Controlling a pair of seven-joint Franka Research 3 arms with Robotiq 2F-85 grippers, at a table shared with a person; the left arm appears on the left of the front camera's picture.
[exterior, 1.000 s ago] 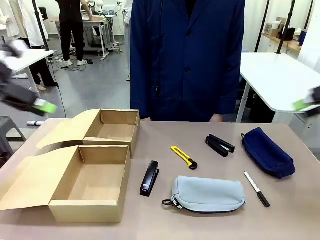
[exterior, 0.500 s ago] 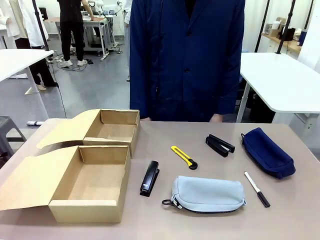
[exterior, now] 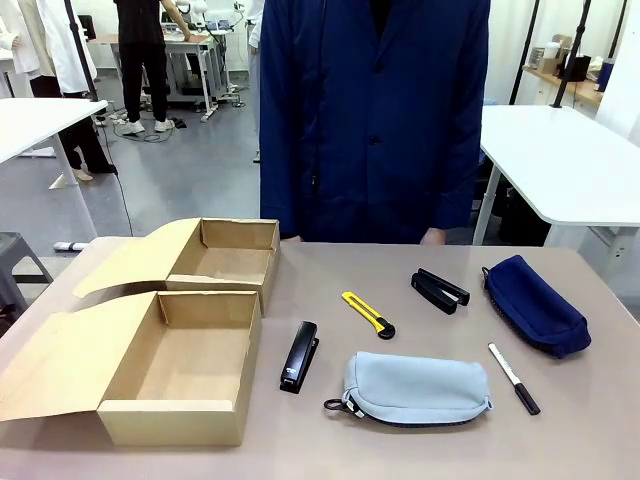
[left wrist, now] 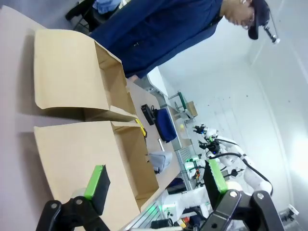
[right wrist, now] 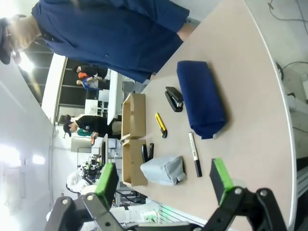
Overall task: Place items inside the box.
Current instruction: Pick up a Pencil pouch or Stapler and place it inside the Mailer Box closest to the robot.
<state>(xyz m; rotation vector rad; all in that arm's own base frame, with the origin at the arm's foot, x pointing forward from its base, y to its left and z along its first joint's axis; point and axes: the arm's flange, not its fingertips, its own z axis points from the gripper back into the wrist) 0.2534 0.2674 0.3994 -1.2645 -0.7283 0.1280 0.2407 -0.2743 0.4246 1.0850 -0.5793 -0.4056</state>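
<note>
Two open boxes, near box (exterior: 170, 422) and far box (exterior: 238, 236), show bare floors; left fingers (left wrist: 96, 185), right fingers (right wrist: 107, 182) released.

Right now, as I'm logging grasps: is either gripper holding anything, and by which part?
Nothing is held. The left gripper and right gripper both stand open and empty; the grey pouch and marker pen lie on the table.

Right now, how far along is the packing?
Done: nothing, the box is empty. In hand: nothing, the left gripper and right gripper are both open and empty. Left: the stapler, knife, grey pouch and marker all lie on the table.
</note>
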